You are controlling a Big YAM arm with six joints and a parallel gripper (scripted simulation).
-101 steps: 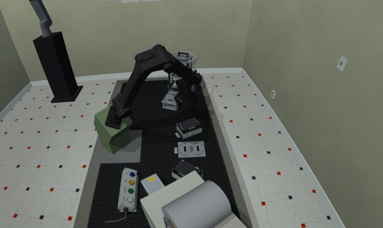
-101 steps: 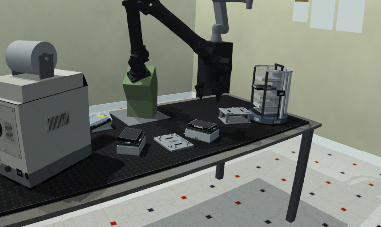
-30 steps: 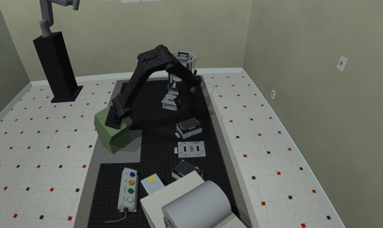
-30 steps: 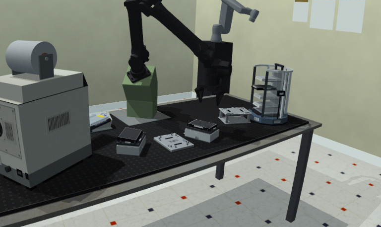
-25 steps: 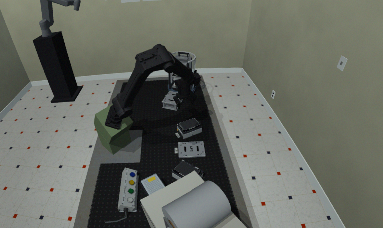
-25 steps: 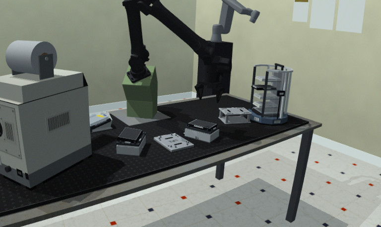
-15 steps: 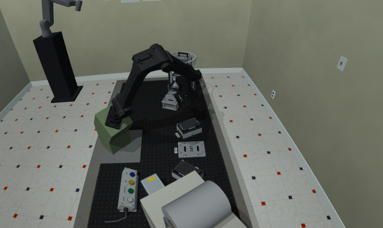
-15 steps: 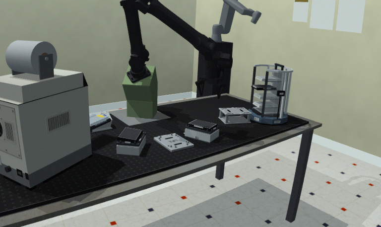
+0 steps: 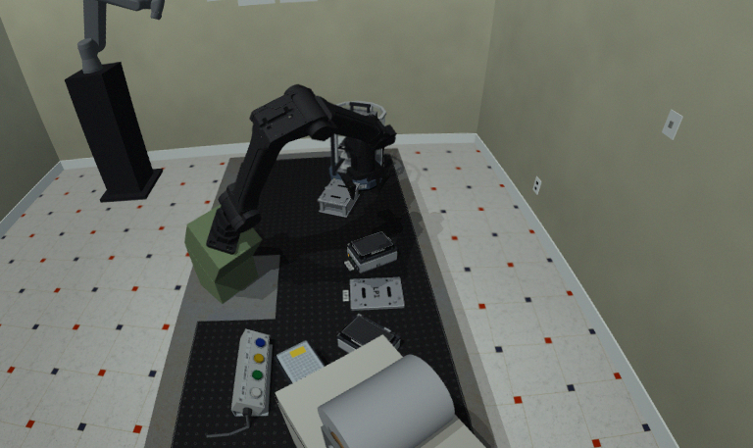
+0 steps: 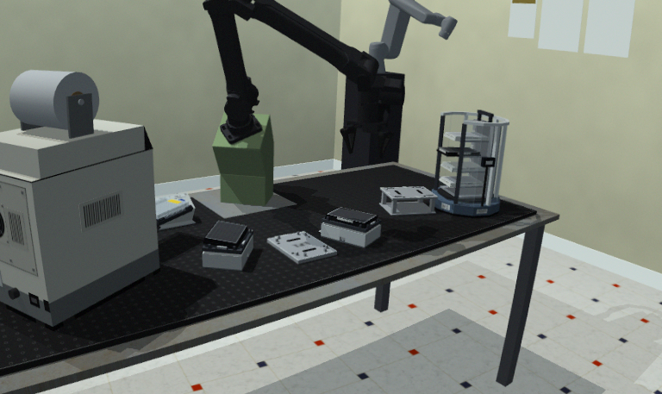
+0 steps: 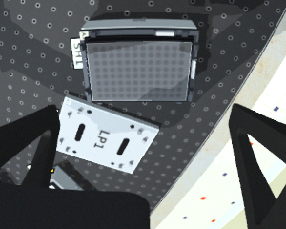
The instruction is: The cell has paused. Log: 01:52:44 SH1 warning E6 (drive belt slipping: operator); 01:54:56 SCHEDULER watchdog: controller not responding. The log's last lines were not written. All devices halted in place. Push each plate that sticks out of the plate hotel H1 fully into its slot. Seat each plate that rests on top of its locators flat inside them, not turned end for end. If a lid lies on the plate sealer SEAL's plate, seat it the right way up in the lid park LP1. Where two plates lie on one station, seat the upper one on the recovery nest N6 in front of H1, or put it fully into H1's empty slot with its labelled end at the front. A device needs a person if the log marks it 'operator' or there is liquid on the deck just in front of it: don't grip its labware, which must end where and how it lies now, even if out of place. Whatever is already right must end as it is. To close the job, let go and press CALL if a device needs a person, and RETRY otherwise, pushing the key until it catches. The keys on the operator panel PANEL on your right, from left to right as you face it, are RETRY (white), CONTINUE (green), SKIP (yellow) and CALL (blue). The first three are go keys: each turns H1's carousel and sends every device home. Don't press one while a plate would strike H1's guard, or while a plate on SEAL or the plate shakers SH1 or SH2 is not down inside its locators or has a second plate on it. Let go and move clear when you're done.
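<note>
Above the desk's far end, gripper hangs wide open, holding nothing. Shaker plate sits near the right edge, prob. seated; LP1 lies just beside it.

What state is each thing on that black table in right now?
Gripper: open, holding nothing, above the deck.
Lid park LP1: nothing on it.
Shaker plate nearest LP1: lies level on its base.
Other shaker's plate: sits tilted.
Recovery nest: bare.
Panel keys: untouched.
</note>
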